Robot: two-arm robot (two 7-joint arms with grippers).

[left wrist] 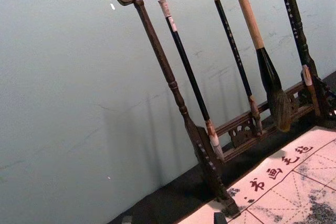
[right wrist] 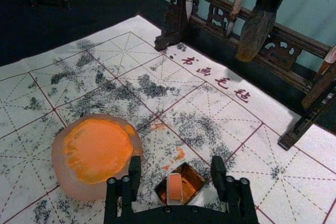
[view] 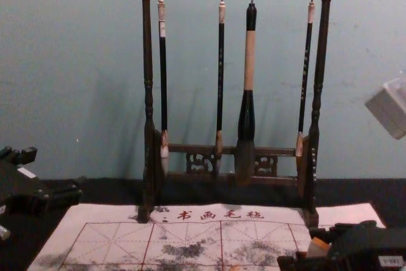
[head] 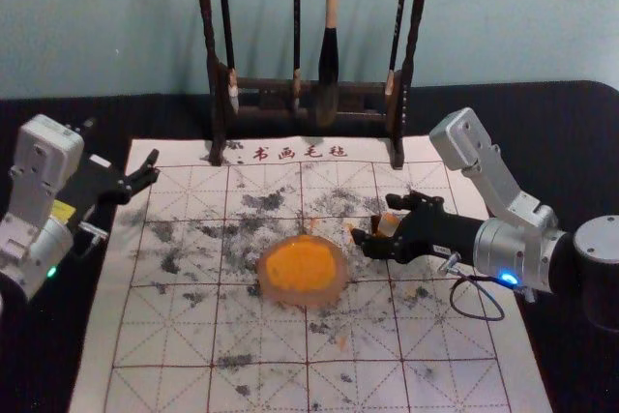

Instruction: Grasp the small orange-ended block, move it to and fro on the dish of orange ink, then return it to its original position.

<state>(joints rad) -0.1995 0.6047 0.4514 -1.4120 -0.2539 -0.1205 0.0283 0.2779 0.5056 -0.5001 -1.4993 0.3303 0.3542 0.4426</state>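
Your right gripper (head: pixel 375 220) is right of the dish (head: pixel 308 299), fingers wide, the block (right wrist: pixel 175 188) between them in its box (right wrist: pixel 195 183). Your left gripper (head: pixel 122 144), also wide, idles left of the dish.

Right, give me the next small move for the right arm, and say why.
Draw the right tool gently back from the block, as the dabbing is done and the block has been put back. Its fingers stand open, one on each side of the ungripped block, which shows at the small dark box beside the dish of orange ink.
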